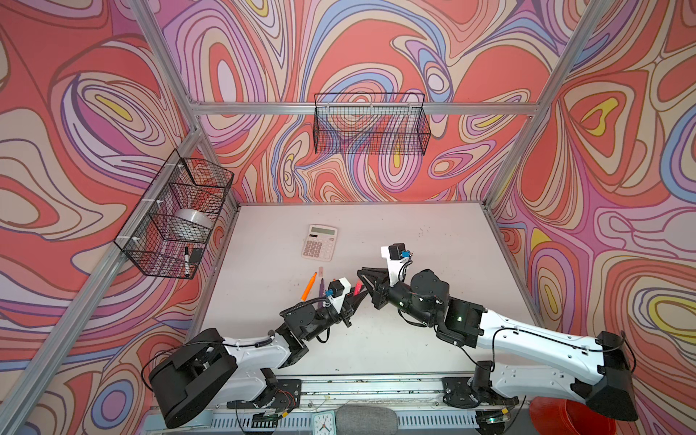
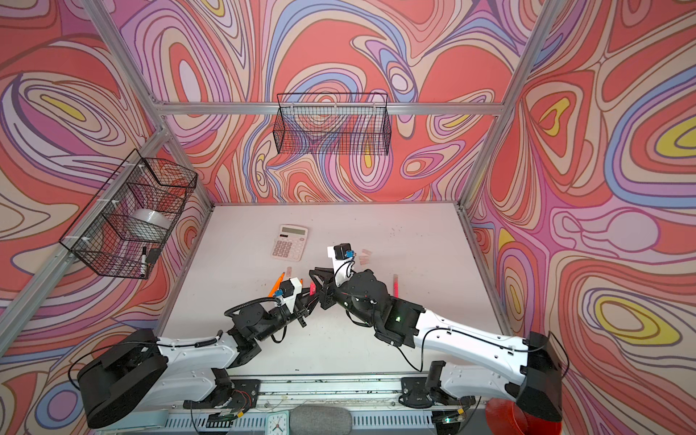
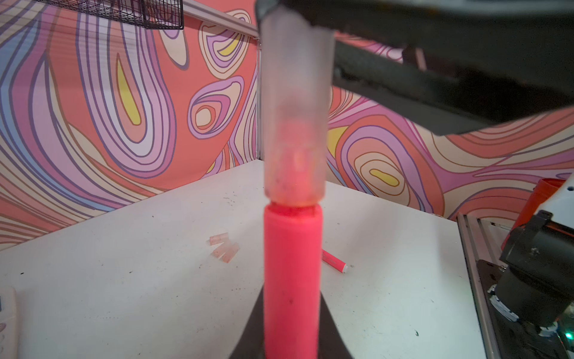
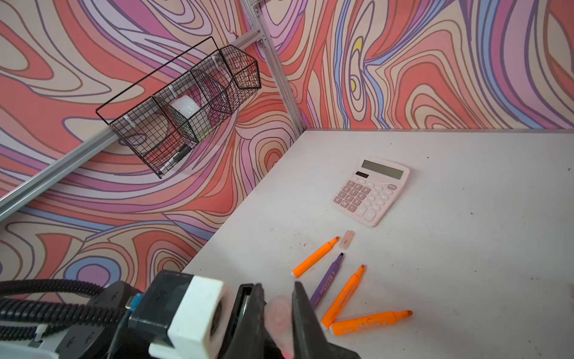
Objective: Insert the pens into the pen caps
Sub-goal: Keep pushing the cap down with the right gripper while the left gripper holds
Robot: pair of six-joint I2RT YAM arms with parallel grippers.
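Just right of the calculator (image 1: 319, 242) and nearer the arms' bases, the left gripper (image 1: 357, 298) pinched a pink pen (image 3: 292, 264); its tip end met a pale translucent cap (image 3: 295, 108) clamped in the right gripper (image 4: 278, 284).

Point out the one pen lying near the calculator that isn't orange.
The purple pen, lying between two of the three orange pens, its tip roughly toward the calculator. It alone is purple.

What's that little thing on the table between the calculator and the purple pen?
A single pale pen cap, lying loose between the calculator and the purple pen; the right wrist view shows it best.
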